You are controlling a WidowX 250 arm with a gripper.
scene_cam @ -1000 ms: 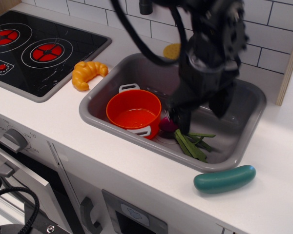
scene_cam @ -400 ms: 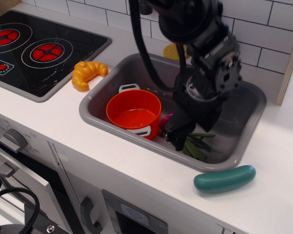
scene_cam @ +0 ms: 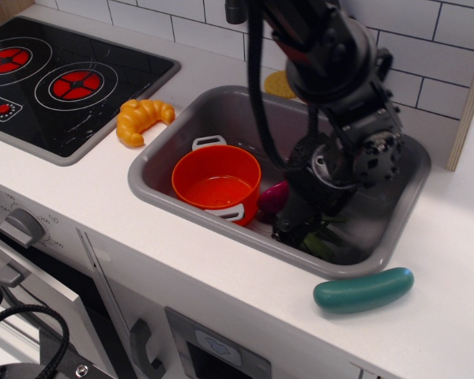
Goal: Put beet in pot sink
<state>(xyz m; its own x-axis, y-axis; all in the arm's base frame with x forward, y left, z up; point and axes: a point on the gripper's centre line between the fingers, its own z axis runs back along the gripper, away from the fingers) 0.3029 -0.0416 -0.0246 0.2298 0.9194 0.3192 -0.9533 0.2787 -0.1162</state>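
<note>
While the gripper (scene_cam: 294, 223) reaches low into the sink (scene_cam: 164, 148), the beet (scene_cam: 273, 197) lies at its left side, beside the pot (scene_cam: 216, 182).

Only the magenta bulb shows clearly, just right of the orange pot and apparently touching the gripper's dark body; the green leaves are mostly hidden under the arm, a scrap visible near the sink's front right corner. Whether the fingers are parted or closed around the beet cannot be told. A teal cucumber toy (scene_cam: 363, 290) lies along the worktop's front edge.

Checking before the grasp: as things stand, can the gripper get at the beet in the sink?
Probably yes. The gripper is low in the sink, right beside the beet; nothing lies between them, and the pot sits on the beet's other side.
</note>
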